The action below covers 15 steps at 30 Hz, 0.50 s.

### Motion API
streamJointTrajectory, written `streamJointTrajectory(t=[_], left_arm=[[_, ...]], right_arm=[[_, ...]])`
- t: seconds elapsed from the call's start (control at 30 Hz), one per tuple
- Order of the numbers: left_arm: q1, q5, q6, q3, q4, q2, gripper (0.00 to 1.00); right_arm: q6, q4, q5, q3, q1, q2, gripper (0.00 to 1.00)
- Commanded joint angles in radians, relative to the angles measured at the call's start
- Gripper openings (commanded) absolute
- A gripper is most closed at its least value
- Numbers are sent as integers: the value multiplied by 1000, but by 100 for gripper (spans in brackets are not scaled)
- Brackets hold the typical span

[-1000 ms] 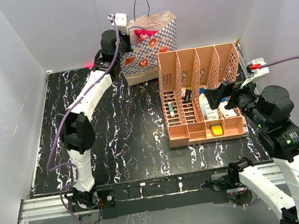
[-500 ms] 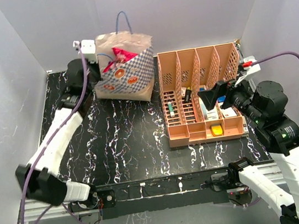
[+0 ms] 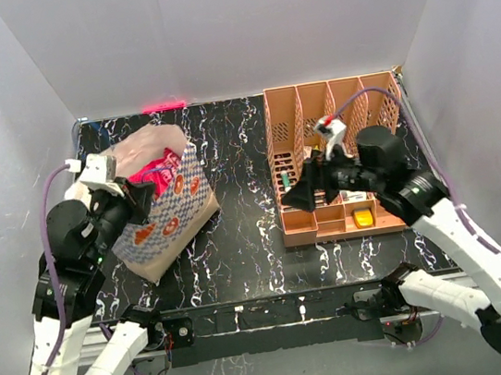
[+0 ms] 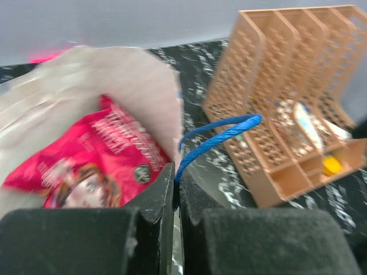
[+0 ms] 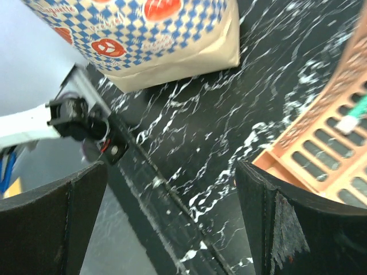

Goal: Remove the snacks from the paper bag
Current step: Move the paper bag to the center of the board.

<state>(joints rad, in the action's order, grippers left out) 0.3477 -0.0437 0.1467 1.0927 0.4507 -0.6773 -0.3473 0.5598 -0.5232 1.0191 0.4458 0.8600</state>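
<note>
The cream paper bag (image 3: pixel 169 219) with the blue-white checkered band lies tilted at the table's left, its mouth toward the back left. A red and pink snack packet (image 3: pixel 161 172) shows in its mouth, and also in the left wrist view (image 4: pixel 92 166). Other snacks are hidden. My left gripper (image 3: pixel 133 200) is shut on the bag's thin blue cord handle (image 4: pixel 217 134), at the bag's rim (image 4: pixel 120 74). My right gripper (image 3: pixel 295 198) is open and empty, in front of the peach organizer's left side, well right of the bag (image 5: pixel 166 34).
The peach slotted organizer (image 3: pixel 329 116) with small bottles and boxes stands at the right of the black marbled table (image 3: pixel 248 234); it also shows in the left wrist view (image 4: pixel 287 86) and the right wrist view (image 5: pixel 338 154). White walls close the sides and back.
My left arm has swung the bag by its handle from the back centre to the left front. My right gripper has moved left, from the organizer's right side to its left front.
</note>
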Motion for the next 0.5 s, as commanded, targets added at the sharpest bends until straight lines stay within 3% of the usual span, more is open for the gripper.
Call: streamJointTrajectory(t=[0.0,0.07,0.23,0.37,0.4,0.47], left_arm=[[-1,-288,168,29,-52,49,0],[-1,-367,238,9,-91,46,0],[-1,-556,491,-92,-369,4,0],[0,-578,537,-73,-374,-39,0],[2,-569,521,-57,-342,-42,5],[1,-534,486,-20,-257,-37,27]], right_arm=[[-30,-43,-73,37,101,101,98],[-64,-67,-62,33,156,146,98],[-188,-215,69,9,389,243,98],[-265,-313,153,9,484,293,98],[-297,-351,164,1,491,296,98],[-350,-443,175,-21,506,295,98]])
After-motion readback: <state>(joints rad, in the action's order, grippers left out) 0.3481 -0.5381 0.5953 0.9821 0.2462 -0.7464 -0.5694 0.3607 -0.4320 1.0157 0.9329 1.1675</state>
